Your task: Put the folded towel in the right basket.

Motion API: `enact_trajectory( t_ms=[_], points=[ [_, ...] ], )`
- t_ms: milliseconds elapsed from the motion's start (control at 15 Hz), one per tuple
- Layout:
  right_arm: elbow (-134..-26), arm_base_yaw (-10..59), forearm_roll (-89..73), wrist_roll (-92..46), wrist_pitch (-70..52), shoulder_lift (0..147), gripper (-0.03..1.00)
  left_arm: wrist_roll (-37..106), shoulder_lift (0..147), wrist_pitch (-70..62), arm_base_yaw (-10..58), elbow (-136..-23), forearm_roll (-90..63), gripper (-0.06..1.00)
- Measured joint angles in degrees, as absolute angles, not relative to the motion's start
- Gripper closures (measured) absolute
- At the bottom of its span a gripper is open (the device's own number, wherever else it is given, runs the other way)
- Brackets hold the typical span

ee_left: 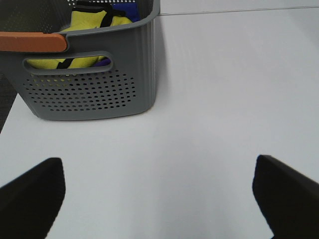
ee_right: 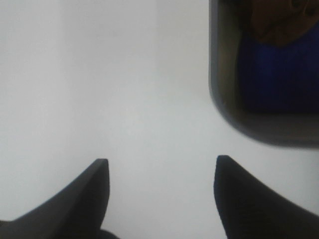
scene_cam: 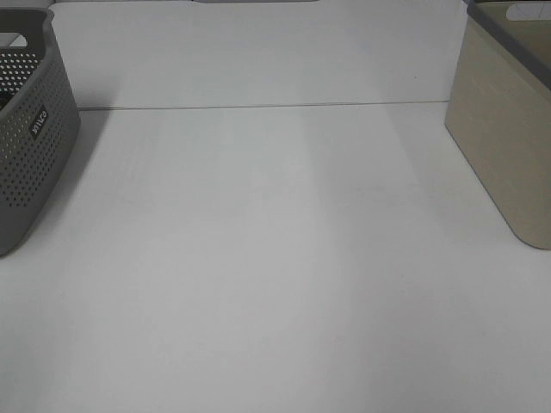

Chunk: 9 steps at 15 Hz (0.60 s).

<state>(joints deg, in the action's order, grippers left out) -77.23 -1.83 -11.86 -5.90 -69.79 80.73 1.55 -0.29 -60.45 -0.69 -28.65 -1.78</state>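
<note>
Record left gripper [ee_left: 158, 162] and right gripper [ee_right: 162, 160] splayed, empty; reason judged: blue fabric [ee_right: 279, 74], likely towel, inside right basket [ee_right: 219, 74].

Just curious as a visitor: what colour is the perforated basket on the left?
Grey; the left wrist view shows the basket best.

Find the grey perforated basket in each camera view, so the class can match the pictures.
Exterior high: grey perforated basket at the left edge, partly cropped.
Left wrist: the basket stands beyond the left gripper, holding yellow cloth.
Right wrist: not in it; only a dark-rimmed container without holes shows.
Shared landmark: the white table, seen in all three.
</note>
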Motion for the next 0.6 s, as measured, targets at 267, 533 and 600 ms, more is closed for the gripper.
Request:
enact_trajectory(
  t_ms=[267,533,600],
  points=[
    [-56.78,-1.83,-11.46,-5.84,-69.79,63.54,0.38,1.55,-0.29,-60.45,-0.69,-28.65,-1.78,-0.03],
    [-42.51,-1.83,-8.88,-4.76,-69.56,48.24,0.38,1.55,-0.29,-60.45,-0.69,-28.65,-1.78,-0.03],
    [-39.02,-1.83,-8.42,-4.58,-68.58,43.83,0.38,1.55,-0.29,-60.45,-0.69,-28.65,-1.78,-0.03]
  ],
)
